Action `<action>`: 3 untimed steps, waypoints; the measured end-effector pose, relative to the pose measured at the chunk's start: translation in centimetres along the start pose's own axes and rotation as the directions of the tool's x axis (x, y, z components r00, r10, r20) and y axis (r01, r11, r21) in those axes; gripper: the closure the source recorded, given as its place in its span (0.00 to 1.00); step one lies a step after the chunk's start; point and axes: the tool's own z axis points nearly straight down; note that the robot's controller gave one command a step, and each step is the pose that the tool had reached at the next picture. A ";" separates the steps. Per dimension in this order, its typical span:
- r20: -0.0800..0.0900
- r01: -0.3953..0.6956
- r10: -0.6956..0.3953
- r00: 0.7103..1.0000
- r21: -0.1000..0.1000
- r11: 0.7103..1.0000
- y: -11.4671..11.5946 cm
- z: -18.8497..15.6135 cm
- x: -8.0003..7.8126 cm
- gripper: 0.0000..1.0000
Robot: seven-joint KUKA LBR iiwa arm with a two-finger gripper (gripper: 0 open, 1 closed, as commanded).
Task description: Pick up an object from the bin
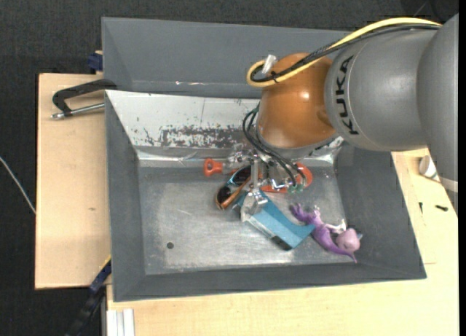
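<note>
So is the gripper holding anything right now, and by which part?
Cannot tell. The gripper sits low between the dark sunglasses and the blue flat block in the middle of the bin; a grasp on either is not visible.

The brand name KUKA stands on the grey arm (393, 87) at the upper right of the frame. Its dark letters are turned on their side, just beside the orange cover (291, 108).

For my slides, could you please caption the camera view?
Robot wrist over blue block and sunglasses, purple toy alongside, in grey bin.
</note>
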 end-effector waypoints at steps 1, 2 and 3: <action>0.005 0.013 -0.013 1.000 -0.002 1.000 -2.5 3.2 5.3 0.00; 0.024 0.015 -0.015 1.000 0.000 1.000 -3.2 3.6 6.5 0.00; -0.011 -0.018 0.018 1.000 -0.007 1.000 -5.7 3.7 3.1 0.00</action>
